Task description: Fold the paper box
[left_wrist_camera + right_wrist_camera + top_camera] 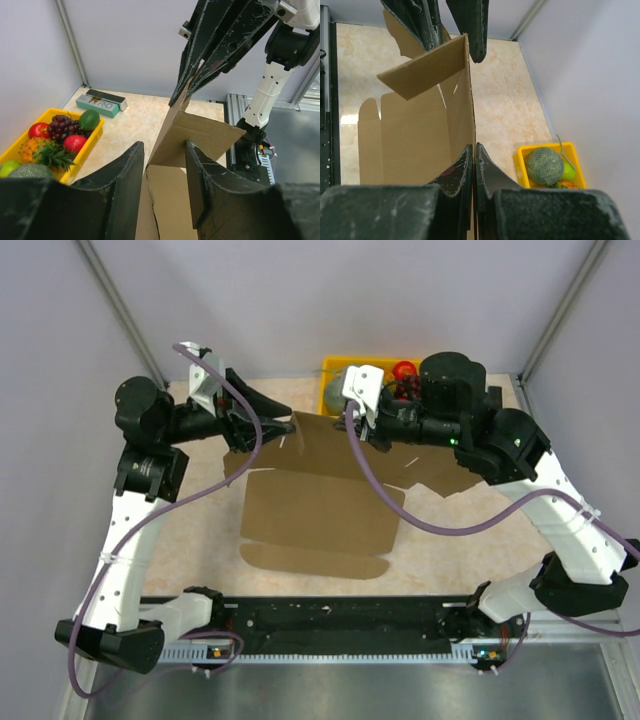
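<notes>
Your right gripper (474, 152) is pinched shut on the top edge of the paper box's (320, 510) standing back wall. Your left gripper (164, 145) is partly open, with one finger on each side of that same wall. The rest of the box hangs in the air over the middle of the table (200, 540). The yellow fruit tray (332, 364) sits just behind it.
</notes>
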